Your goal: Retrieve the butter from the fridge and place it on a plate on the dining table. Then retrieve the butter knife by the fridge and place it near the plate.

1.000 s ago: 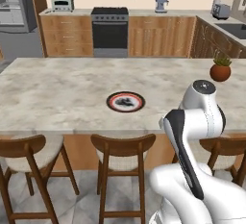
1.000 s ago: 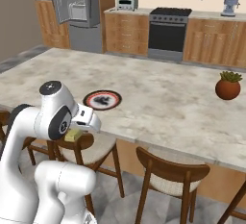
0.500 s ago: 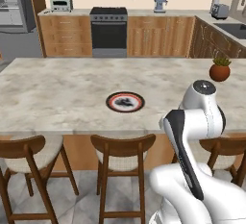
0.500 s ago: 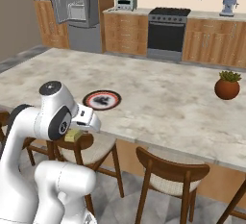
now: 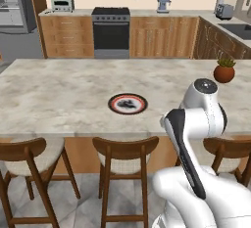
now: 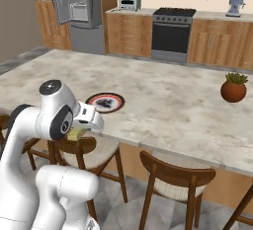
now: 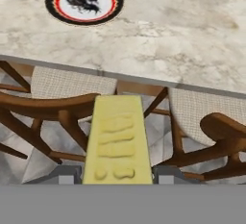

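Gripper point(image 7: 117, 182) closed on the butter point(image 7: 118, 141), yellow stick clamped between both finger tips and pointing away from the hand toward the counter edge. In right base view butter point(image 6: 76, 134) visible as yellow block just under the white hand, held over the chair seats, short of the counter point(image 6: 163, 105) edge, not above the top. Plate point(image 5: 127, 103) flat on the beige marbled counter point(image 5: 59, 95), near the robot-side edge, roughly mid-length; dark rim, red ring, white centre with a dark motif. Same plate in right base view point(image 6: 105, 102) just beyond the hand, and in hand view point(image 7: 84, 1) at upper left, ahead of and left of the butter tip. Plate bare, butter apart from it. Wooden chairs tucked under the counter: chair point(image 5: 125, 161) directly below the plate, another chair point(image 5: 27, 166) to its left; in hand view chair backs and woven seats below the butter. Potted plant point(image 5: 224, 70) in a round terracotta pot on the counter's right end, well apart from the plate; also in right base view point(image 6: 233, 88). Fridge point(image 6: 76, 7) at the back left, grey, one door standing open with shelves showing. Black oven range point(image 5: 111, 31) at the back wall between wood cabinets, toaster oven point(image 5: 62, 3) on the back worktop left of it, coffee machine point(image 5: 163, 1) right of it. Butter knife not made out.
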You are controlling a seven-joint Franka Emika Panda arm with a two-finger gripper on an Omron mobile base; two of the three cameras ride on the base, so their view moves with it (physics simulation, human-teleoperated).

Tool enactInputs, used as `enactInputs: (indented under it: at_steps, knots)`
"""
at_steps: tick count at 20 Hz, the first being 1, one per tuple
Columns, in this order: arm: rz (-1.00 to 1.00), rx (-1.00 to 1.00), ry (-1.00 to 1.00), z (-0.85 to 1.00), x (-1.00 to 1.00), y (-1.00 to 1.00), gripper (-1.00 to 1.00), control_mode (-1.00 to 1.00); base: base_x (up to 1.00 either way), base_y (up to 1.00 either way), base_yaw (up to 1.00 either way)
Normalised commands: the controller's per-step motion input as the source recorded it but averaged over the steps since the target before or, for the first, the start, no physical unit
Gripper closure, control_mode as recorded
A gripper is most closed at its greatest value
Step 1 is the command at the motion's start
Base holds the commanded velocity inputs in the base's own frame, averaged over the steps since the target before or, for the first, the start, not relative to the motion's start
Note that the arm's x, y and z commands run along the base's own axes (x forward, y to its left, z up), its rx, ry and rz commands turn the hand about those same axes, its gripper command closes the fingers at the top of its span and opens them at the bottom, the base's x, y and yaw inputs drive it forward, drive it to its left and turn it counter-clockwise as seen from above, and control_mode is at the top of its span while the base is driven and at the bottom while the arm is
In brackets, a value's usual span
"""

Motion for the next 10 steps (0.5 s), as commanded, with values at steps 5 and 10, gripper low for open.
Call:
enactInputs:
  at_steps: [5,10]
  knots:
    - [0.14,-0.09,0.03,0.57,0.88,0.07,1.00,-1.00,0.00,0.00,0.00]
    - [0.16,0.04,0.01,0.14,0.99,0.00,1.00,-1.00,0.00,0.00,0.00]
